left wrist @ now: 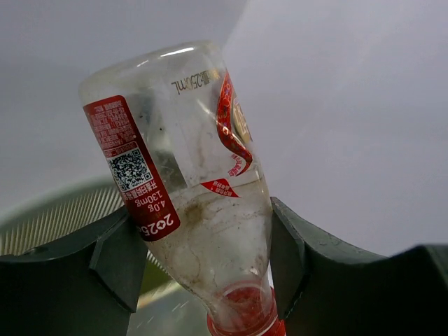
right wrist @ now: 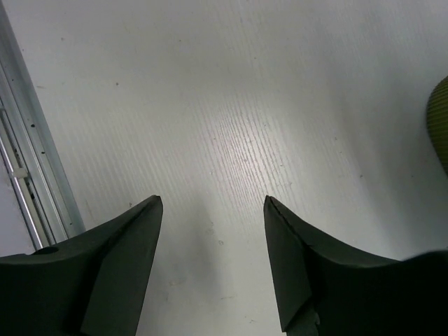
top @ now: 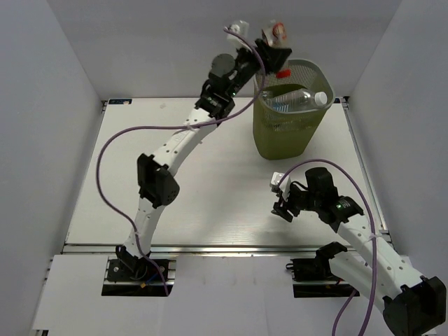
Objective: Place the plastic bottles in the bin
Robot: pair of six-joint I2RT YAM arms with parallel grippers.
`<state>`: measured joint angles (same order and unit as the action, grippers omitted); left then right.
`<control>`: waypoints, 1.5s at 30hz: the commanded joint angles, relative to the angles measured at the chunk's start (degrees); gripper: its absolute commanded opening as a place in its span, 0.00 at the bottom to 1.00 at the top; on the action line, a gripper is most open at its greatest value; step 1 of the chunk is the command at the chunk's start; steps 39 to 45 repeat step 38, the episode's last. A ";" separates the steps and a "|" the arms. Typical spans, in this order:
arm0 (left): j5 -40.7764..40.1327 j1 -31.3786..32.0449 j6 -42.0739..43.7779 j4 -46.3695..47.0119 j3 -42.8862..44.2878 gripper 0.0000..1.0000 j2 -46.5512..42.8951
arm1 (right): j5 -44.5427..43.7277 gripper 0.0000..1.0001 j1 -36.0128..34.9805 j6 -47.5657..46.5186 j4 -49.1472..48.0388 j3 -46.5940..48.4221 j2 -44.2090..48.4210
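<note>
One red-labelled bottle (top: 269, 33) sits clamped between the fingers of my left gripper (top: 274, 49), my arm stretched far out so that the bottle hangs above the far-left rim of the bin (top: 280, 136). In my left wrist view the bottle (left wrist: 189, 161) is tilted, its red cap (left wrist: 241, 308) pointing down and its base up, and both pads of the left gripper (left wrist: 203, 231) press on its lower body. A curve of green mesh from the bin (left wrist: 56, 210) shows below and behind it.

Inside the bin lie clear bottles (top: 294, 98), one with a white cap towards the right wall.

My right gripper (top: 282, 208) hovers low over the table (top: 210, 196), in front of the bin and apart from it. Its jaws stand wide with nothing between them: from the right wrist, the right gripper (right wrist: 213, 210) frames only bare white table (right wrist: 245, 105), with a sliver of the bin (right wrist: 441, 119) at the right edge.
</note>
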<state>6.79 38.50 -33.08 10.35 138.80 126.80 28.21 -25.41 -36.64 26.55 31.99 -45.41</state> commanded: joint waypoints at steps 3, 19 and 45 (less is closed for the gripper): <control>1.75 0.43 -4.89 0.72 0.49 0.53 6.52 | 0.01 0.66 -0.16 1.93 -4.39 -0.17 -0.21; 1.04 0.43 -5.42 5.12 -1.17 1.00 -0.93 | -2.18 0.90 0.10 7.54 -7.99 -0.79 -0.74; -28.41 -1.59 10.14 -19.59 -95.81 1.00 -75.55 | -17.48 0.90 0.01 20.73 -7.30 7.04 -8.11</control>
